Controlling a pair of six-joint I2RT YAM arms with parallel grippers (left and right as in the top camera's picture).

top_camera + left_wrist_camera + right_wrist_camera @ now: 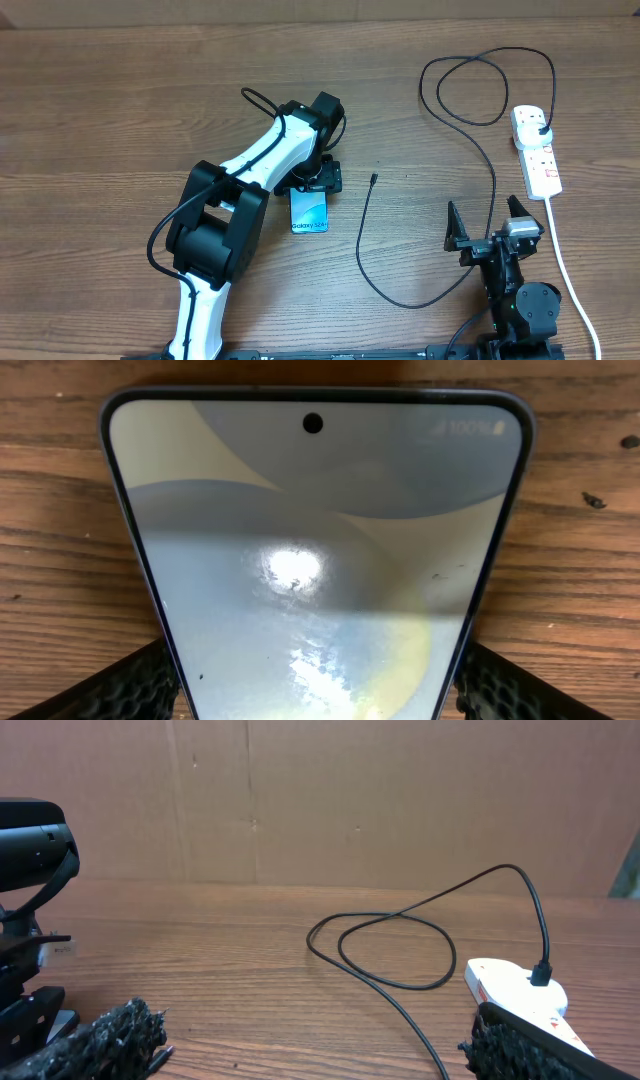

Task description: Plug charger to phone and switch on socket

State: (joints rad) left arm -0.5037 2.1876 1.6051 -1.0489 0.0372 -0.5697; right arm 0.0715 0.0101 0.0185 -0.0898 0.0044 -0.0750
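Note:
The phone lies flat on the wooden table with its blue screen up. It fills the left wrist view. My left gripper straddles its far end, and in the left wrist view both fingers sit just outside the phone's side edges. The charger cable runs from its black plug in the socket strip, through a loop, down and round to its connector tip, which lies loose right of the phone. My right gripper is open and empty near the front edge, with the cable and strip ahead of it.
The strip's thick white cord runs down the right side past my right arm. The cable's low bend lies just left of the right arm's base. A brown cardboard wall stands behind the table.

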